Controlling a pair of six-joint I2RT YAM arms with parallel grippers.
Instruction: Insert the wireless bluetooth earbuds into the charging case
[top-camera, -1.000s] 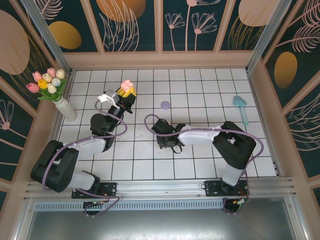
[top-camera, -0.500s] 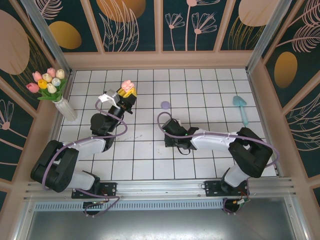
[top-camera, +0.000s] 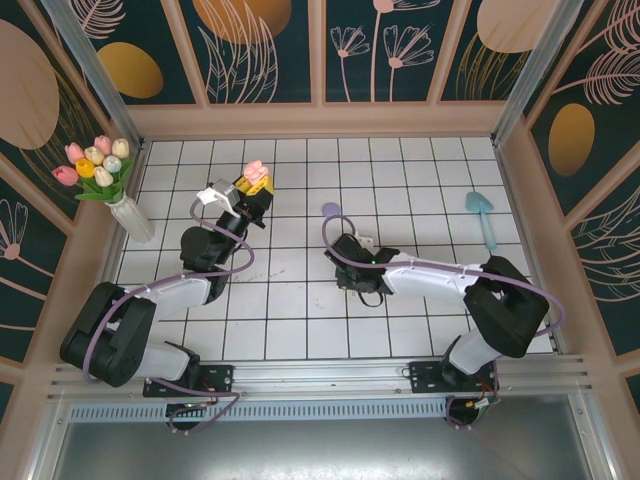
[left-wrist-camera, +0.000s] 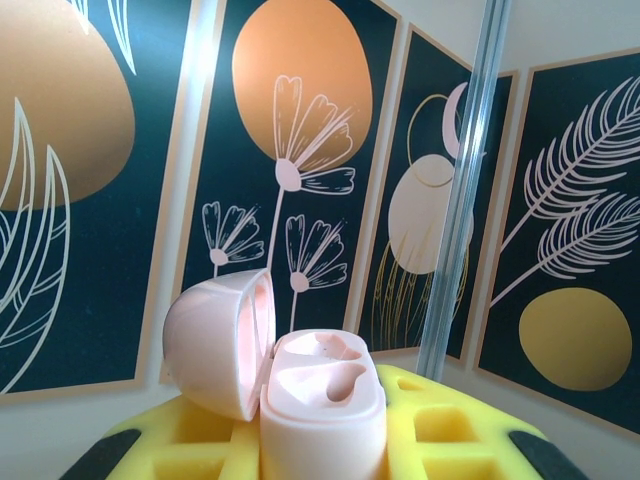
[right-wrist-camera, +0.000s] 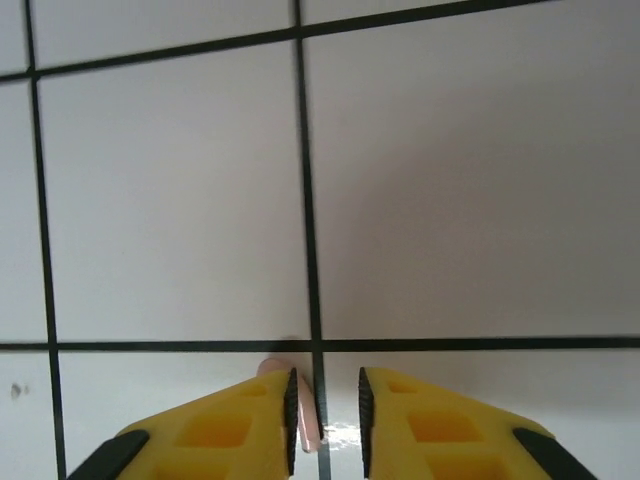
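Tiles (top-camera: 400, 190) white, black-lined; dark floral panels (left-wrist-camera: 300, 150) behind open charging case (left-wrist-camera: 320, 400).

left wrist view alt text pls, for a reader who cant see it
A pale pink charging case with its lid flipped open to the left, held in the left gripper. Behind it are dark wall panels painted with orange shapes and pale flowers, and a metal post.

Left gripper (top-camera: 250, 197) raised, clamped on the charging case (left-wrist-camera: 322, 405). Right arm extended low, right gripper (right-wrist-camera: 322, 410) fingers narrowly parted.
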